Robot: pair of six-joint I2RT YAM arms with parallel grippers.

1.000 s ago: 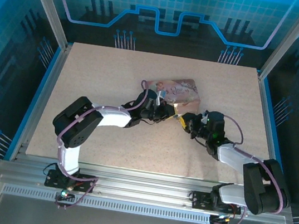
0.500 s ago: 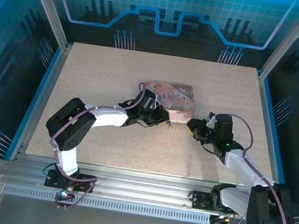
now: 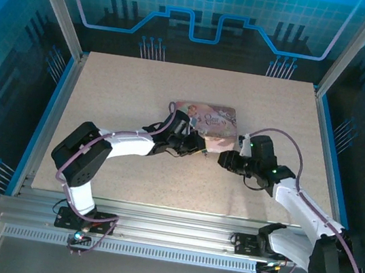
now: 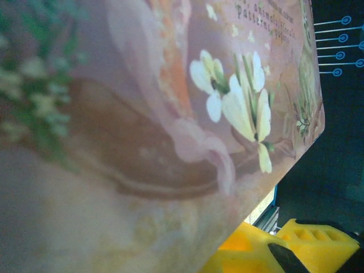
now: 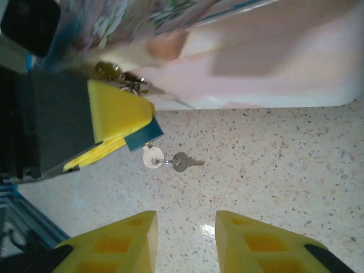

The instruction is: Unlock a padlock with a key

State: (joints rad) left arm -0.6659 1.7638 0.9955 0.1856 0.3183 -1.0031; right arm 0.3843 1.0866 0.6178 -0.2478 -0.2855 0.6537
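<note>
speckled table (image 3: 106,97): right gripper (image 5: 186,239) edged closer to key (image 5: 182,162)

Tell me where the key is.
Right wrist view: the key hangs from the left gripper, below the pink box, ahead of the right gripper.

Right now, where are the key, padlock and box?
key (image 5: 184,162), right wrist view, on its middle.
padlock (image 5: 112,72), right wrist view, on its metal body.
box (image 3: 207,118), top view, on its lid.
</note>
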